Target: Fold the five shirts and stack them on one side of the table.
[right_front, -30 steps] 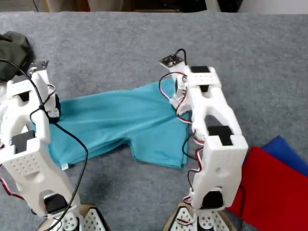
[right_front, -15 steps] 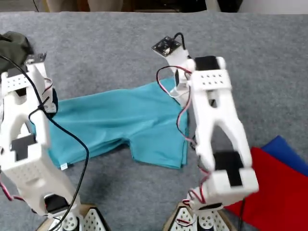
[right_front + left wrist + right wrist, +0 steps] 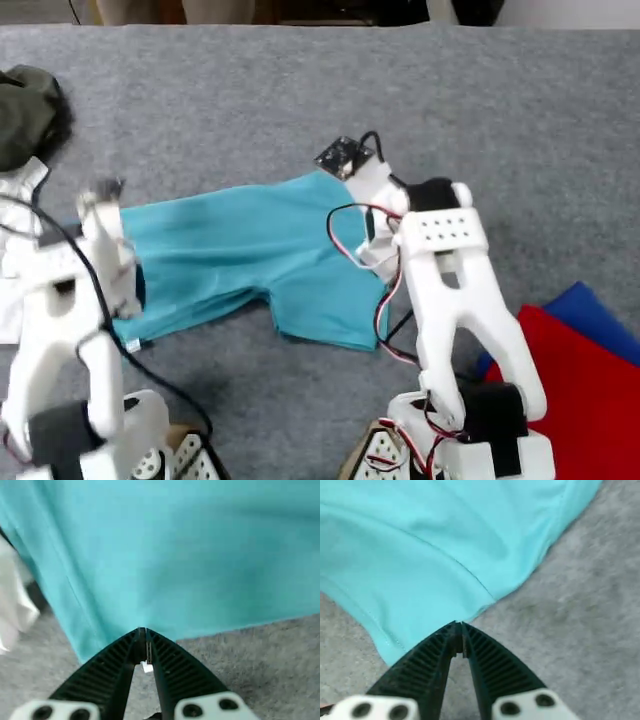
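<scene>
A teal shirt (image 3: 240, 255) lies spread flat on the grey table (image 3: 520, 130), one sleeve pointing toward the front edge. My left gripper (image 3: 130, 295) sits at the shirt's left edge. In the left wrist view its jaws are shut, and the tips (image 3: 142, 636) hover empty just above the hem of the teal shirt (image 3: 190, 555). My right gripper (image 3: 373, 225) is at the shirt's right edge. Its jaws are shut too, with the tips (image 3: 457, 626) hovering empty above the edge of the teal shirt (image 3: 420, 545).
A dark green garment (image 3: 25, 110) is bunched at the back left. White cloth (image 3: 12, 290) lies at the left edge, beside the left arm. A red shirt (image 3: 575, 400) lies over a blue one (image 3: 600, 320) at the front right. The back of the table is bare felt.
Both arms have swung back toward the table's front edge, and the grippers sit higher at the shirt's two ends. The shirt has barely shifted.
</scene>
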